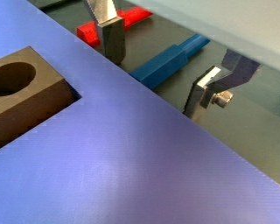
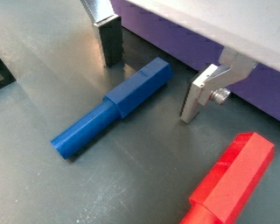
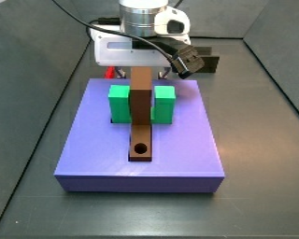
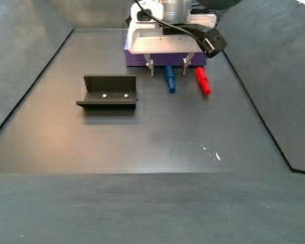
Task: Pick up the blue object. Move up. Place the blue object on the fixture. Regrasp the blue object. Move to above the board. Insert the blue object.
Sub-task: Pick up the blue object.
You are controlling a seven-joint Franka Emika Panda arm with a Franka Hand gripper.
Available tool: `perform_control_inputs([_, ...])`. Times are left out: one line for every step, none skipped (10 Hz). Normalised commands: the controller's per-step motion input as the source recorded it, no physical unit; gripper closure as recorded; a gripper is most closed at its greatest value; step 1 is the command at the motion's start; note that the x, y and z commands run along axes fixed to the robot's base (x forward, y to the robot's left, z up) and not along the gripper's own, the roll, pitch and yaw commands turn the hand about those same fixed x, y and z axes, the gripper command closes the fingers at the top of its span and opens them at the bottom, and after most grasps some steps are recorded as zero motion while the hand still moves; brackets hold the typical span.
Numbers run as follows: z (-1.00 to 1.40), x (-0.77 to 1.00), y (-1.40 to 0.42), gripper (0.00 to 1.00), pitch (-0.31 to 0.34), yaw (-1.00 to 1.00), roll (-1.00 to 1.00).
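Observation:
The blue peg (image 2: 116, 108) lies flat on the dark floor beside the lavender board (image 1: 130, 157), and also shows in a wrist view (image 1: 168, 63) and in a side view (image 4: 171, 77). My gripper (image 2: 150, 86) is open, low over the peg's thicker end, with one finger (image 2: 106, 45) on one side and one finger (image 2: 201, 94) on the other, neither touching it. The gripper also shows in a wrist view (image 1: 157, 72) and a side view (image 4: 170, 65). The fixture (image 4: 108, 93) stands apart on the floor. The board carries a brown strip (image 3: 141, 117) with a round hole.
A red peg (image 2: 230, 180) lies on the floor next to the blue one, also in a side view (image 4: 202, 78). Green blocks (image 3: 119, 104) flank the brown strip on the board. Dark walls enclose the floor.

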Motion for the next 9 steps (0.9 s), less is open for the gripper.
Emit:
perform_control_inputs([0.0, 0.0, 0.0, 0.0, 0.0, 0.0, 0.0])
perform_control_inputs([0.0, 0.0, 0.0, 1.0, 0.0, 0.0, 0.0])
perform_control_inputs([0.0, 0.0, 0.0, 1.0, 0.0, 0.0, 0.0])
perform_control_inputs([0.0, 0.0, 0.0, 1.0, 0.0, 0.0, 0.0])
perform_control_inputs([0.0, 0.0, 0.0, 1.0, 0.0, 0.0, 0.0])
perform_control_inputs([0.0, 0.0, 0.0, 1.0, 0.0, 0.0, 0.0])
perform_control_inputs([0.0, 0.0, 0.0, 1.0, 0.0, 0.0, 0.0])
perform_control_inputs([0.0, 0.0, 0.0, 1.0, 0.0, 0.0, 0.0])
perform_control_inputs([0.0, 0.0, 0.0, 1.0, 0.0, 0.0, 0.0])
